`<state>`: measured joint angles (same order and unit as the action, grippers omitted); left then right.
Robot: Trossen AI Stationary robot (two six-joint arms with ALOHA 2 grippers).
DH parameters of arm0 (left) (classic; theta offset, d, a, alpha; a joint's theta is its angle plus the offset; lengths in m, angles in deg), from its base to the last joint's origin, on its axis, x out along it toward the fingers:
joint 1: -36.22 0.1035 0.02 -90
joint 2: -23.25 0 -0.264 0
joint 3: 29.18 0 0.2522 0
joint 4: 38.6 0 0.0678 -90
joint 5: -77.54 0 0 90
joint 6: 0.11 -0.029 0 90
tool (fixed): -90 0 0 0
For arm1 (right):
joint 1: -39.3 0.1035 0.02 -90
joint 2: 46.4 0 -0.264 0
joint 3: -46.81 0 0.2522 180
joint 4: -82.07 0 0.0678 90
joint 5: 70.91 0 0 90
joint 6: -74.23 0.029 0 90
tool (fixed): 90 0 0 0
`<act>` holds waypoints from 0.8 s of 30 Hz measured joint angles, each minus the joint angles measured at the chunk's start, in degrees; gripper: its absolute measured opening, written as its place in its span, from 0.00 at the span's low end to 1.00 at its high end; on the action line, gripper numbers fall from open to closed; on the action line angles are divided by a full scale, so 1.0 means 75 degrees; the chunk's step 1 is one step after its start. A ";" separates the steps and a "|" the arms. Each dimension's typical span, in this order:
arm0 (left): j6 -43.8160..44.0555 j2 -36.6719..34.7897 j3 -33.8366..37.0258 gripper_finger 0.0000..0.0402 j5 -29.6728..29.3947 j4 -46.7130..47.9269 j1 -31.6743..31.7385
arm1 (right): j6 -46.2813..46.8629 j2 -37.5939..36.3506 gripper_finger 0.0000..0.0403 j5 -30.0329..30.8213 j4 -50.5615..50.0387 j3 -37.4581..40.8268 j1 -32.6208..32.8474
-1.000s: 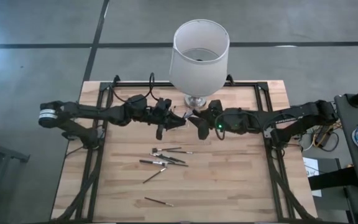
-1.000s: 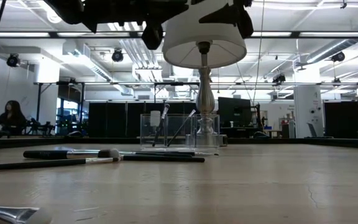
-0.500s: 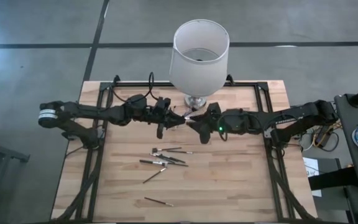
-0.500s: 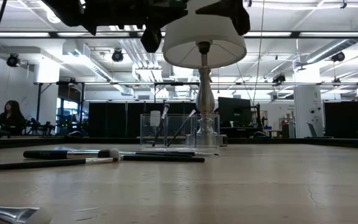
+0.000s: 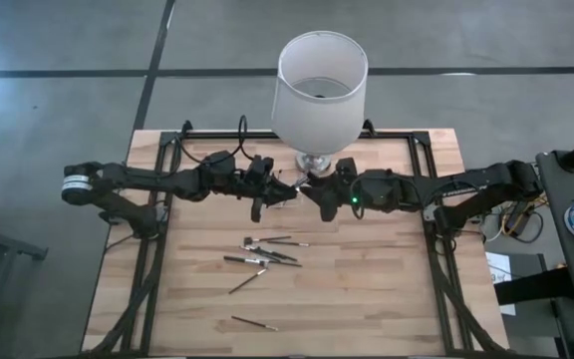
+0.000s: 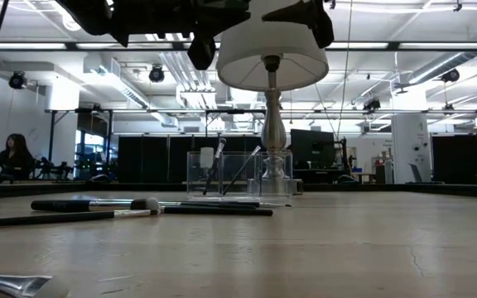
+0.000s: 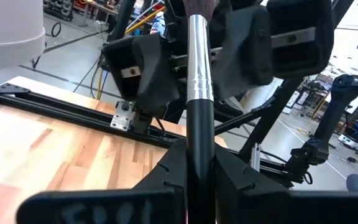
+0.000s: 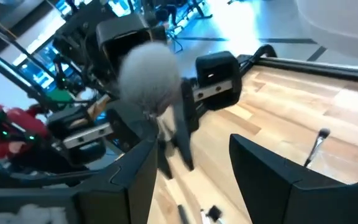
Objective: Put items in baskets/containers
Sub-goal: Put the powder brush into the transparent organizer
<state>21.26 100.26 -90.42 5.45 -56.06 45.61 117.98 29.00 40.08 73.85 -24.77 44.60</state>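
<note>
My left gripper [image 5: 283,191] is shut on a makeup brush [image 7: 197,68] that has a black handle, a silver ferrule and a fluffy grey head [image 8: 148,74]. It holds the brush high over the table's middle, in front of the lamp. My right gripper [image 8: 191,165] faces it, open, with a finger on either side of the brush's head end and touching nothing. Several dark brushes [image 5: 267,251] lie flat on the wood, and one [image 5: 254,322] lies nearer the front edge. The clear holder [image 6: 222,174] stands by the lamp base with two brushes leaning inside it. My left gripper pinches the brush's black handle [image 7: 199,134] between its two fingers. The fingers come in level from the table's left and lie along the handle. The brush is lifted clear of the table. Its ferrule and head stick out past the fingertips toward my right gripper.
A lamp with a large white shade [image 5: 319,85] on a metal base [image 5: 314,162] stands just behind the grippers. Black frame rails [image 5: 429,170] run along the table's sides. A person [image 6: 11,157] sits far off in the room. Bare wood [image 5: 367,289] lies at the front right.
My right gripper has rolled a little at the wrist and stays open around the brush's head end.
</note>
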 joint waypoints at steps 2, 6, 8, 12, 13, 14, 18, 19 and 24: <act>0.0021 0.0000 0.0000 0.09 0.0003 -0.0011 0.0000 | 0.0285 0.0000 0.48 -0.0014 0.0002 0.0000 0.0000; 0.0023 0.0000 0.0000 0.09 0.0000 -0.0015 0.0000 | 0.0578 0.0015 0.48 -0.0002 0.0314 0.0000 -0.0055; 0.0023 0.0000 0.0000 0.09 0.0001 -0.0015 0.0000 | 0.0727 0.0012 0.48 0.0026 0.0398 -0.0032 -0.0093; 0.0023 0.0000 0.0000 0.09 0.0000 -0.0015 -0.0003 | 0.0885 0.0039 0.48 -0.0022 0.0401 -0.0093 -0.0157; 0.0020 0.0000 0.0000 0.09 0.0000 -0.0015 -0.0003 | 0.0894 0.0069 0.48 -0.0017 0.0405 -0.0101 -0.0159; 0.0020 0.0000 0.0000 0.09 -0.0003 -0.0012 -0.0003 | 0.0922 0.0087 0.48 -0.0024 0.0402 -0.0102 -0.0172; 0.0020 0.0005 -0.0003 0.09 -0.0066 0.0050 -0.0003 | 0.0972 0.0175 0.48 -0.0034 0.0495 -0.0117 -0.0163; 0.0017 0.0006 -0.0003 0.09 -0.0072 0.0050 -0.0003 | 0.0972 0.0189 0.48 -0.0060 0.0492 -0.0131 -0.0157; 0.0017 0.0007 -0.0006 0.09 -0.0113 0.0087 -0.0003 | 0.0815 0.0461 0.48 -0.0030 0.0696 -0.0248 -0.0172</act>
<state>21.39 100.31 -90.47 4.60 -55.40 45.58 124.10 32.45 39.85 79.07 -26.63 43.32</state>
